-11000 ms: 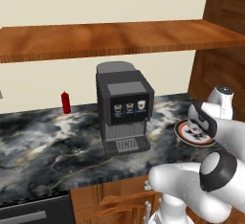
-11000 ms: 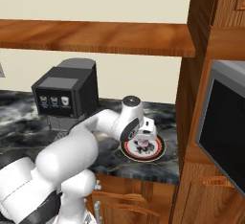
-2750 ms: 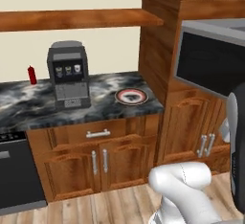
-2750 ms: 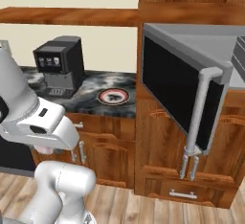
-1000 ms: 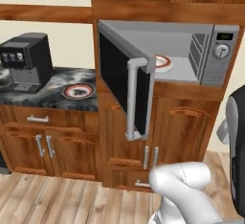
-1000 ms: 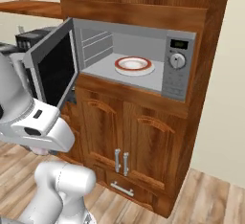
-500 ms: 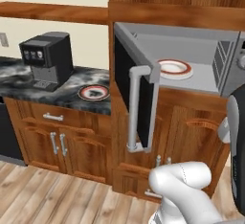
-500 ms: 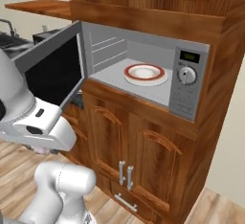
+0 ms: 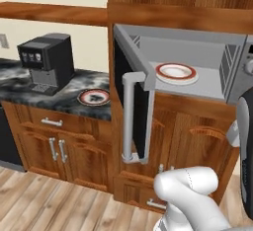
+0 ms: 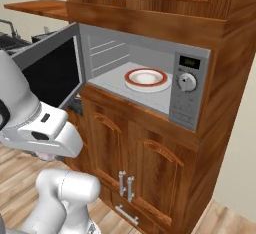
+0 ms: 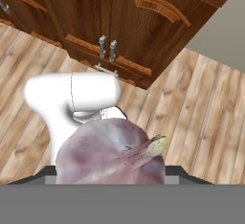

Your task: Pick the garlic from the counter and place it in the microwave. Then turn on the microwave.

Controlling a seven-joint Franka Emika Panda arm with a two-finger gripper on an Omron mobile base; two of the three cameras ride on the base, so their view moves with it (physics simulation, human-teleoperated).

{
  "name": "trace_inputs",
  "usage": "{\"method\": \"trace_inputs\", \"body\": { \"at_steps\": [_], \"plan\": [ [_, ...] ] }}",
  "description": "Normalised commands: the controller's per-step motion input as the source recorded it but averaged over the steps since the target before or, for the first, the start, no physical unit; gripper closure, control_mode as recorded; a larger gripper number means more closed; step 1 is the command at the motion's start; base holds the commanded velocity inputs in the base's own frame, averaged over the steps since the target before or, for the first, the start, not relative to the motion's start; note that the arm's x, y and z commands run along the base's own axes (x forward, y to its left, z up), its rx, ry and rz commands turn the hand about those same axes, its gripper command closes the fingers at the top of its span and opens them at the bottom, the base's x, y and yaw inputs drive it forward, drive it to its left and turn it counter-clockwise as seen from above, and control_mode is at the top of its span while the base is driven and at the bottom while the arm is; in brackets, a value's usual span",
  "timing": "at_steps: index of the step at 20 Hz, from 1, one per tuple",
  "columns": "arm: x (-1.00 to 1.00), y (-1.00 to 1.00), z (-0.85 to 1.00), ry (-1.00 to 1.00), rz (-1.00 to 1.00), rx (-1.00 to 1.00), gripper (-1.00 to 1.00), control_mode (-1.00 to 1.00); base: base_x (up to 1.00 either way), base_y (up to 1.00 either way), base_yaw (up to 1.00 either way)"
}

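From the left base view, the wide silver-framed microwave with its black glass door (image 9: 197, 67) stands wide open, the door swung out toward us with its long pale bar handle (image 9: 129, 119) in front, which leaves the cavity free for loading. Inside sits a round red-rimmed white plate (image 9: 175, 71), a likely landing spot for the bulb. Off to the left, the dark marble-veined surface (image 9: 79, 84) carries a black-and-grey coffee machine (image 9: 46, 62) and a second red-rimmed plate (image 9: 94, 97), nothing on it that looks like a bulb. Over to the right base view: same open cavity, plate centred on the floor of the oven, and the round silver knob (image 10: 187, 82) on the control panel waits untouched, so switching on looks a later job. The white arm is folded low at the left. Now the hand view, looking down at wooden floorboards and lower cabinet doors: the rounded pinkish-white garlic bulb with its pointed stem tip (image 11: 111, 153) sits right up against the lens, carried low and close. The fingers are hidden behind it; I judge them clamped on it, set partly apart around its girth.
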Motion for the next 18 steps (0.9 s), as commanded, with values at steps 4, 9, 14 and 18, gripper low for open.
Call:
{"method": "trace_inputs", "body": {
  "at_steps": [4,9,14,18],
  "plan": [
    [0.00,0.00,0.00,0.00,0.00,0.00,1.00,1.00,0.31,-0.24,0.00],
    [0.00,0.00,0.00,0.00,0.00,0.00,1.00,1.00,0.25,-0.43,0.09],
    [0.00,0.00,0.00,0.00,0.00,0.00,1.00,1.00,0.16,-0.41,0.12],
    [0.00,0.00,0.00,0.00,0.00,0.00,1.00,1.00,0.19,-0.38,0.16]
  ]
}}
